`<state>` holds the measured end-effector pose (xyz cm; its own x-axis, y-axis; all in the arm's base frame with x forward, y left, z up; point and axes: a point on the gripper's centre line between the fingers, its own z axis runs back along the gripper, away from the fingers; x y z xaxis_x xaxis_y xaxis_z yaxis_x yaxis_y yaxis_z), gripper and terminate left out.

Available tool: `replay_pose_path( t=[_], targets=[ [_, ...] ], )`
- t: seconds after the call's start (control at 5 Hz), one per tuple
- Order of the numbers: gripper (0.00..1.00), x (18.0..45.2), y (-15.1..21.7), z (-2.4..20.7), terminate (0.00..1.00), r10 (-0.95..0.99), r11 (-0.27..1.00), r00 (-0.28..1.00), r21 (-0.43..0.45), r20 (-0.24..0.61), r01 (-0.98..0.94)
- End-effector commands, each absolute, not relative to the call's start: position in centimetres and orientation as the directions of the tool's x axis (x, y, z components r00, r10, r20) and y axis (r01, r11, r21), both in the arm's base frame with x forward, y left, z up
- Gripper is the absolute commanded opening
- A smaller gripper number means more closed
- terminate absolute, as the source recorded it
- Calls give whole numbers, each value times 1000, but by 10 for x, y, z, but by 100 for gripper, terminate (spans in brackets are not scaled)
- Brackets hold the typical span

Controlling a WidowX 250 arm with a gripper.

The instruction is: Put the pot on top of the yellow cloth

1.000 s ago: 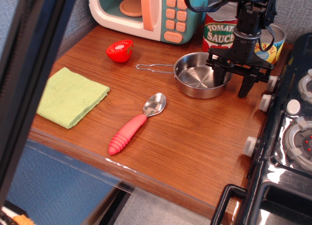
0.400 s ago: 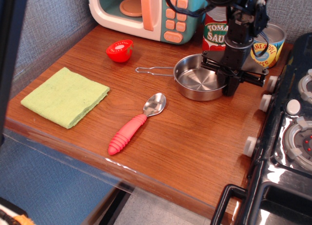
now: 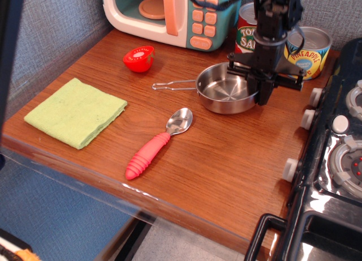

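The pot (image 3: 223, 88), a shallow shiny steel pan with a thin wire handle pointing left, is at the back right of the wooden table. My gripper (image 3: 263, 95) comes down from above and is shut on the pot's right rim. The pot looks slightly raised or dragged, tilted a little. The yellow cloth (image 3: 76, 111) lies flat at the table's left front, far to the left of the pot, with nothing on it.
A spoon with a red handle (image 3: 155, 145) lies between pot and cloth. A red cup-like object (image 3: 138, 58) sits behind. A toy microwave (image 3: 169, 12), a tomato sauce can (image 3: 247, 31) and a pineapple can (image 3: 310, 51) stand at the back. A toy stove (image 3: 334, 159) borders the right.
My gripper closed from wide open onto the pot's right rim. The pot with its handle has shifted slightly to the left and back.
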<state>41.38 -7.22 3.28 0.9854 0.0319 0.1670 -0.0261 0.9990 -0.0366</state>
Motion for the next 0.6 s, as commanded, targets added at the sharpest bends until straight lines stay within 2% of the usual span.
replay_pose_path(
  t=[0.0,0.2,0.4],
  targets=[
    [0,385,-51,139,0,-115,990,944,-42,308,135],
    [0,347,-23,138,0,-117,992,969,-22,217,125],
    [0,304,17,132,0,-37,999,990,4,133,37]
  ],
)
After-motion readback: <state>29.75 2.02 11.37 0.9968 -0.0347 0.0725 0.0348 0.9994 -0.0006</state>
